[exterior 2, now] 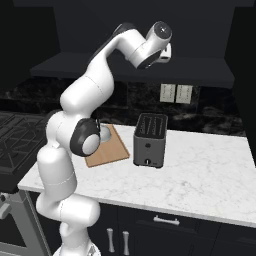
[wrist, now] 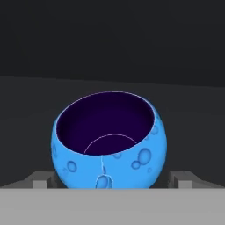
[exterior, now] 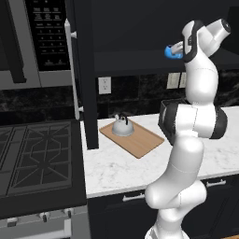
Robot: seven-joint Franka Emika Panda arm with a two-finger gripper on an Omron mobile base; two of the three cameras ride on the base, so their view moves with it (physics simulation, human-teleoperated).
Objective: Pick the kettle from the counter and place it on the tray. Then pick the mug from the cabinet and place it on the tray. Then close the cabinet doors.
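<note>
The blue mug (wrist: 109, 145) stands on the inner shelf (exterior: 135, 63) of the dark cabinet, its dark inside facing the hand view. My gripper (wrist: 112, 180) reaches into the cabinet and stands open, with a fingertip (wrist: 41, 179) low on each side of the mug. In the left base view the mug (exterior: 172, 52) peeks out beside the gripper (exterior: 177, 48). The silver kettle (exterior: 122, 126) sits on the far end of the wooden tray (exterior: 140, 139) on the counter (exterior: 121, 168). In the right base view the arm hides most of the kettle (exterior 2: 106, 133) and tray (exterior 2: 109, 151).
An open cabinet door (exterior: 86, 74) with a pale bar handle (exterior: 73, 70) stands edge-on left of the tray. A black toaster (exterior 2: 150, 140) sits right of the tray. The stovetop (exterior: 37, 154) and microwave (exterior: 39, 37) lie to the left.
</note>
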